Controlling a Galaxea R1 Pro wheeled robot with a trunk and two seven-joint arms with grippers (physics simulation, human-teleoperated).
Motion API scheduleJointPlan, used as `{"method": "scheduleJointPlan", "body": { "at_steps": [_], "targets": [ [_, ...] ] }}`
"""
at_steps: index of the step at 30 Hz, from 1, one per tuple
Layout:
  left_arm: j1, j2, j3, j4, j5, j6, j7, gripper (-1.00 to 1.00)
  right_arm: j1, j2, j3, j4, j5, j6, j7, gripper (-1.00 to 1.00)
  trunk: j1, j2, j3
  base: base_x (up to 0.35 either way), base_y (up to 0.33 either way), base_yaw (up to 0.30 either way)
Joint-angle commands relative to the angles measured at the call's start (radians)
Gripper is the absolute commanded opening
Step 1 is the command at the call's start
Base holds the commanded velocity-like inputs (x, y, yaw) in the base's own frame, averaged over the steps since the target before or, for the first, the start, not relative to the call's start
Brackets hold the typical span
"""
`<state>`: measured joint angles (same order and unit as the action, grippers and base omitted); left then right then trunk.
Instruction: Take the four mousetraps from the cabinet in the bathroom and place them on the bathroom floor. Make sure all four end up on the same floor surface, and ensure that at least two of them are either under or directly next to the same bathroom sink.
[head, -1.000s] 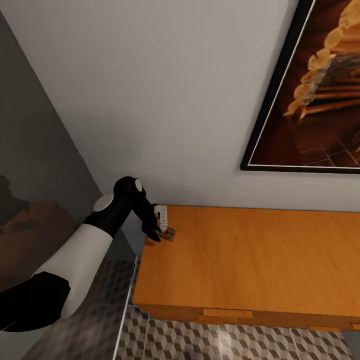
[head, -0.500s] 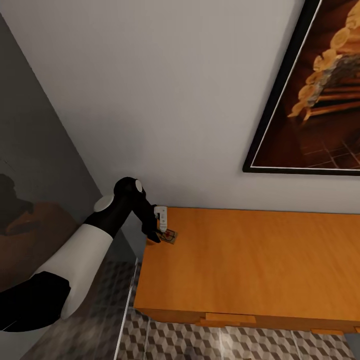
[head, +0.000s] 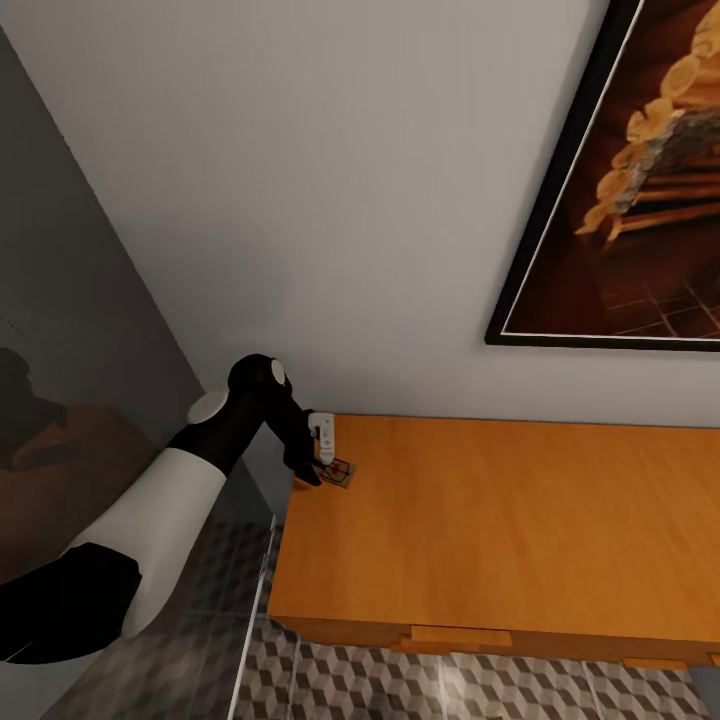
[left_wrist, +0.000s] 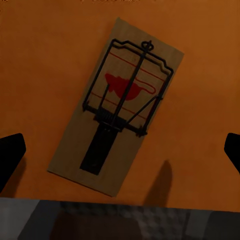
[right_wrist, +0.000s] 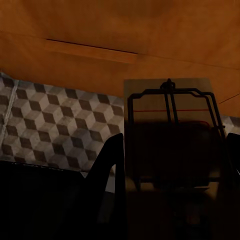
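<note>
Fingers (left_wrist: 11, 159) of the left gripper spread over a brown wooden mousetrap (head: 336, 470) on the orange cabinet (head: 500, 520); right gripper (right_wrist: 172, 165) grips another mousetrap (right_wrist: 170, 130) — none floored yet.

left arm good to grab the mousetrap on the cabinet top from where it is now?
Probably yes. The left claw is open, its fingers apart on either side of the mousetrap, which lies flat near the corner of the cabinet top with nothing between them. It likely just needs to descend and close.

place: home int., looking like a bathroom | floor (head: 380, 685): cube-pattern tiles showing | cabinet (head: 500, 520): orange wood sideboard sitting against pale wall (head: 330, 200) | framed picture (head: 640, 190) hanging above
</note>
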<state>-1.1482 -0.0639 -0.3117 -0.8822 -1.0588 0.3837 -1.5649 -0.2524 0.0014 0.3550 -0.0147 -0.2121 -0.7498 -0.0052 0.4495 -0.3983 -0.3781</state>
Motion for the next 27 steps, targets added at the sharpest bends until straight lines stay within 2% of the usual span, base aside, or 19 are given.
{"method": "scheduleJointPlan", "body": {
  "at_steps": [1,10,14,16,18,20,27],
  "targets": [
    [-0.001,-0.001,-0.003,-0.001,-0.006,0.011,-0.006,1.0,-0.001,0.0,0.009,0.001,-0.01,-0.003,0.002,-1.0,0.001,-0.002,-0.002,0.0,0.0,0.0],
    [-0.001,-0.012,-0.02,-0.008,-0.008,0.012,-0.006,1.0,-0.001,0.0,0.009,0.001,-0.01,-0.003,0.002,-1.0,0.001,-0.002,-0.002,0.0,0.0,0.0],
    [-0.001,-0.013,-0.062,-0.009,-0.01,0.012,-0.006,1.0,-0.001,0.0,0.009,0.001,-0.01,-0.003,0.002,-1.0,0.001,-0.002,-0.002,0.0,0.0,0.0],
    [-0.001,-0.011,-0.112,-0.01,-0.01,0.011,-0.006,1.0,-0.001,0.0,0.009,0.001,-0.01,-0.003,0.002,-1.0,0.001,-0.002,-0.002,0.0,0.0,0.0],
    [-0.001,-0.011,-0.139,-0.01,-0.01,0.011,-0.006,1.0,-0.001,0.0,0.009,0.001,-0.01,-0.003,0.002,-1.0,0.001,-0.002,-0.002,0.0,0.0,0.0],
    [-0.001,-0.009,-0.153,-0.011,-0.01,0.011,-0.006,1.0,-0.001,0.0,0.009,0.001,-0.01,-0.003,0.002,-1.0,0.001,-0.002,-0.002,0.0,0.0,0.0],
    [-0.001,-0.006,-0.167,-0.012,-0.01,0.01,-0.006,1.0,-0.001,0.0,0.009,0.001,-0.01,-0.003,0.002,-1.0,0.001,-0.002,-0.002,0.0,0.0,0.0]
  ]
}}
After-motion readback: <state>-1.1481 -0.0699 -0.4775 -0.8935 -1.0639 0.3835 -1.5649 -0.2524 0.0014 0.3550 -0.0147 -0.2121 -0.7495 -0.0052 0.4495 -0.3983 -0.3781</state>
